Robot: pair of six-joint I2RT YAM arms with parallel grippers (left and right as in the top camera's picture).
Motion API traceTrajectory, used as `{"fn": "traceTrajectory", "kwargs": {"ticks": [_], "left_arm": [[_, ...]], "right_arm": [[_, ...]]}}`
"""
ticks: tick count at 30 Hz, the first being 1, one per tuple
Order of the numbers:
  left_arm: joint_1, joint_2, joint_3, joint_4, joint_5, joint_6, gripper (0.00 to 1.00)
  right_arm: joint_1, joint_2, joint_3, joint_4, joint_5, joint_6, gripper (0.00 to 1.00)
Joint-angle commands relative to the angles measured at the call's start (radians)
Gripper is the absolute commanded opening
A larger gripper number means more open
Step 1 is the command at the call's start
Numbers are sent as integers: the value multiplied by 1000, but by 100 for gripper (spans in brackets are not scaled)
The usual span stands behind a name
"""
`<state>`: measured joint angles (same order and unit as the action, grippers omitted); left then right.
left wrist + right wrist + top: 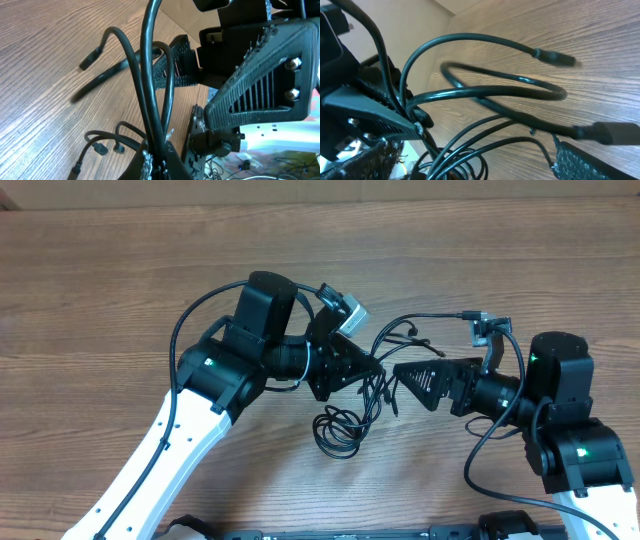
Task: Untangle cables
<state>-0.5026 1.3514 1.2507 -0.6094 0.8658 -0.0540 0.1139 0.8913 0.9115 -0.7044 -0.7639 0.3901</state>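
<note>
Several thin black cables (385,350) hang tangled in the air over the wooden table between my two grippers, with a loose coil (340,430) toward the front. Plug ends reach toward the back (470,316). My left gripper (368,370) is shut on a bunch of the cables; in the left wrist view the cords (150,95) rise straight out of its closed jaws (160,167). My right gripper (402,375) faces it from the right, open. In the right wrist view several cables (485,92) pass between its spread fingers (470,167) without being pinched.
The two grippers sit very close, tip to tip; the right gripper's ribbed finger (265,75) fills the right of the left wrist view. Thicker arm cables loop above both arms (190,320). The bare wooden table (120,270) stretches to the left and back.
</note>
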Motion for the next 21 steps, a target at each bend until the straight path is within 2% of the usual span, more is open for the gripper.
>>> {"fn": "traceTrajectory", "kwargs": {"ticks": [1,6,21], "left_arm": [[-3,-17,31,5,1,-14,4],[-3,-17,31,0,112,-13,4],[-2,-17,31,-6,113,-13,4]], "right_arm": [[4,-3,15,19,-11,60,100],[4,-3,15,-3,65,96,100],[4,-3,15,-206,601,126,100]]}}
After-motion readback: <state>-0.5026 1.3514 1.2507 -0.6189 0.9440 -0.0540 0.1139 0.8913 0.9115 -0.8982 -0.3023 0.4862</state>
